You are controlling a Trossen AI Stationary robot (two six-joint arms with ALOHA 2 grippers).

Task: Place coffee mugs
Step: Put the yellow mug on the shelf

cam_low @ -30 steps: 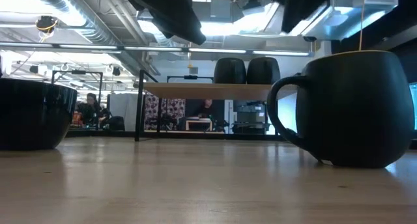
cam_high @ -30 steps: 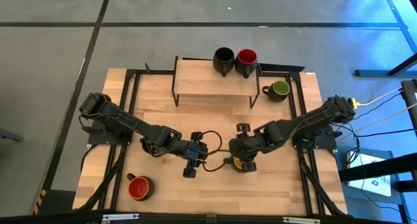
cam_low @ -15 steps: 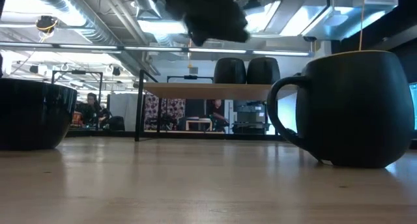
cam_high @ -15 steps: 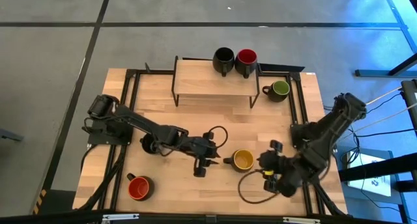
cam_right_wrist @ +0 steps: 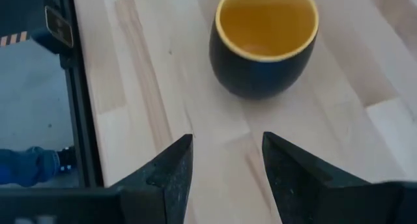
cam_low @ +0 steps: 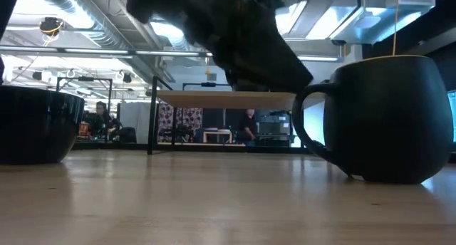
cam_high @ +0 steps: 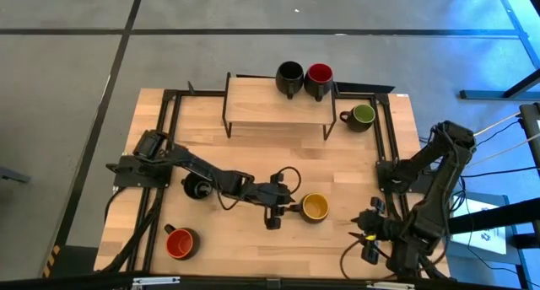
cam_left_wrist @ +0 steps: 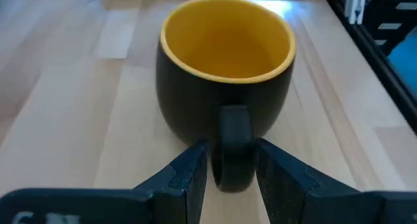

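Wooden shelf already carries two mugs, the black-lined mug and a red-lined mug; I count those as placed. The green-lined mug stands on the table just beside the shelf. A second red-lined mug waits near the front edge. My left gripper straddles the handle of the yellow-lined mug mid-table, fingers spread, not yet pinching. My right gripper hangs spread apart near the table's right front. I judge most of the job remains.
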